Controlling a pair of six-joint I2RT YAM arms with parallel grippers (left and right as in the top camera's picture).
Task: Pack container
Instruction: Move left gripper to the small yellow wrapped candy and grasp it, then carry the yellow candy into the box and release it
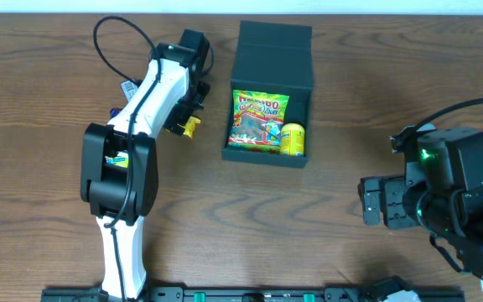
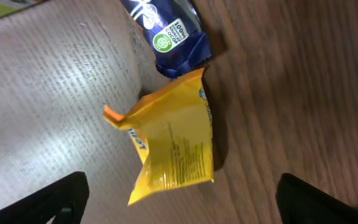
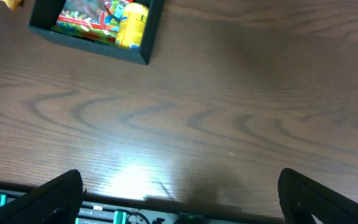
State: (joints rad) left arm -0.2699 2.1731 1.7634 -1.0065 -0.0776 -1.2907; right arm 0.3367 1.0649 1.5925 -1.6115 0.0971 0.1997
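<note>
Yellow packet (image 2: 173,143) lies untouched between wide-open left jaws; right jaws gape empty.

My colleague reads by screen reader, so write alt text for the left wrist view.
A crinkled yellow snack packet lies on the wooden table, just ahead of the open left gripper, whose dark fingertips show only in the bottom corners. A dark blue packet meets its upper end and is cut off by the top of the frame.
</note>
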